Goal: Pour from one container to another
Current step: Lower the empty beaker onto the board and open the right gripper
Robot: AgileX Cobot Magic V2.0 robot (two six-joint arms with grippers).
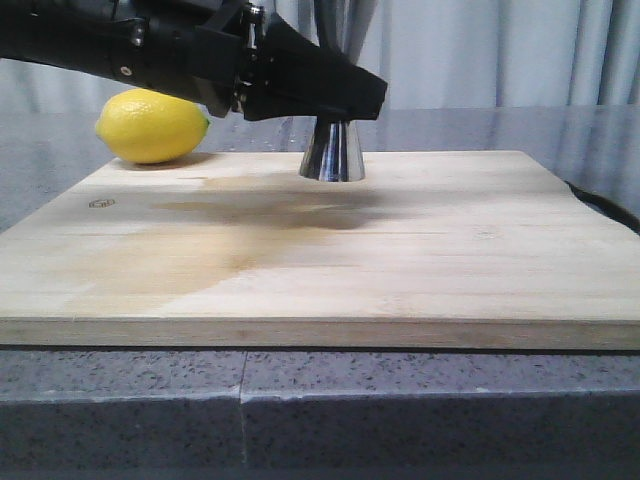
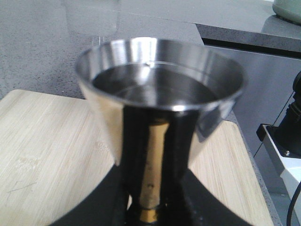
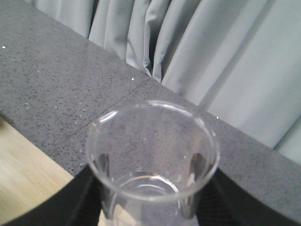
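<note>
- The jigger (image 1: 333, 152) is seen held a little above the far part of the wooden board (image 1: 400, 260), its lower cone clear of the wood and its waist hidden behind the black left gripper in the front view.
- In the left wrist view, the left gripper (image 2: 149, 207) is shown with its jaws pinching the jigger at the narrow waist, where a brass band is visible; clear liquid is seen inside the upper cup.
- The beaker (image 3: 153, 160) is held upright in the right gripper (image 3: 150, 207), the jaws pressed against its glass wall on both sides; a small amount of clear liquid is seen at its bottom.
- The beaker is viewed above the edge of the board and the grey speckled surface (image 3: 56, 80), with curtains behind.
- A lemon (image 1: 152, 125) is placed at the board's far left corner, well apart from the jigger.
</note>
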